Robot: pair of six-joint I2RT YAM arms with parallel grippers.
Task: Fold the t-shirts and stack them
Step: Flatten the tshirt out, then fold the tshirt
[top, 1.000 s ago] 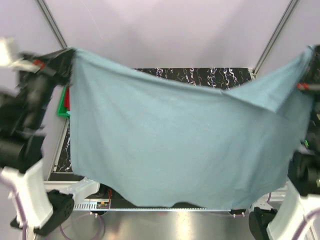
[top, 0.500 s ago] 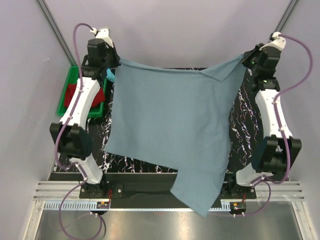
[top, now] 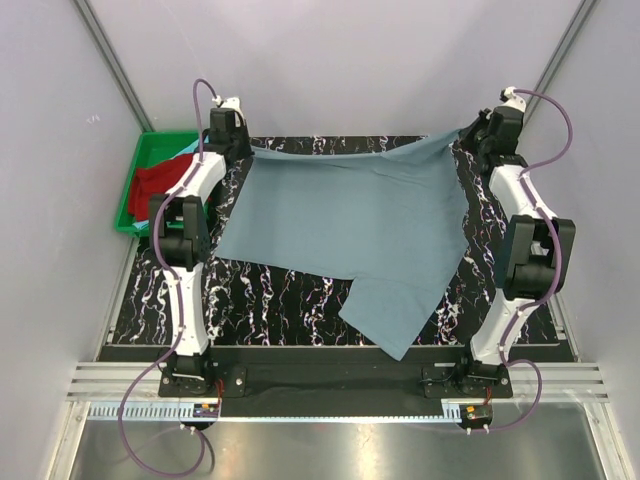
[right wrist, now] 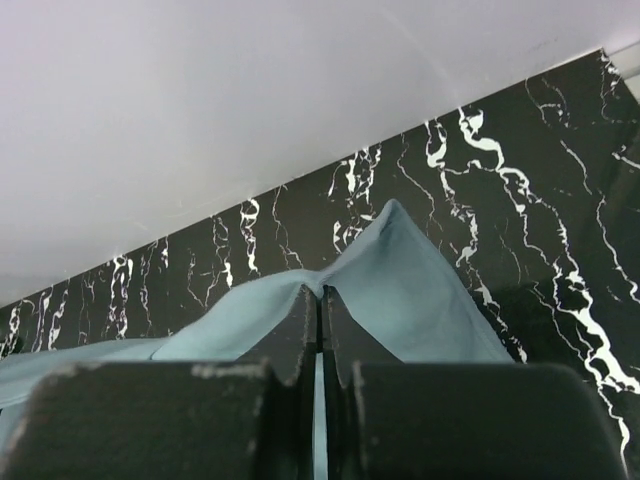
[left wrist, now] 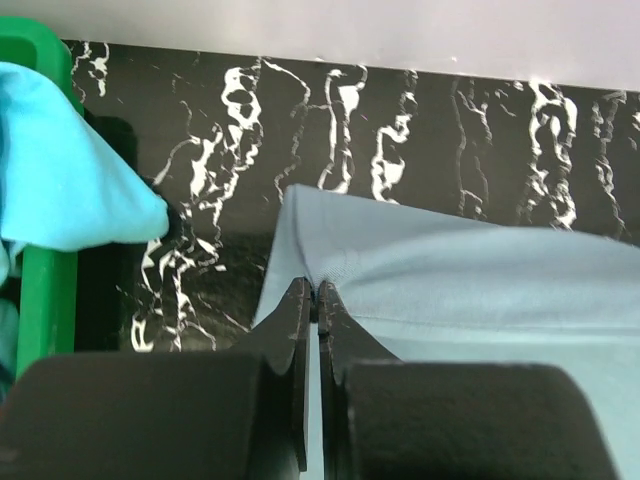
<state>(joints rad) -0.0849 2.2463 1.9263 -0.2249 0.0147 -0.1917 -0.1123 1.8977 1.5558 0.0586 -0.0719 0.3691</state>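
Sitting at the far left of the table (top: 270, 295), the green tray (top: 165, 136) is holding the red t-shirt (top: 155, 185); in the left wrist view the light turquoise t-shirt (left wrist: 60, 180) is spilling over the tray's rim. Just to the right, the left gripper (top: 243, 150) is pinching the far left corner of the grey-blue t-shirt (top: 350, 215), its jaws pressed together on a fold of cloth. The shirt is lying spread across the middle of the black marbled table; its far edge is running between the two grippers, slightly lifted at both corners, and a flap is trailing toward the near right. At the far right, the right gripper (top: 474, 135) is clamping the opposite far corner, jaws closed on the cloth, which is peaking in a small ridge there; both arms are reaching out toward the back wall.
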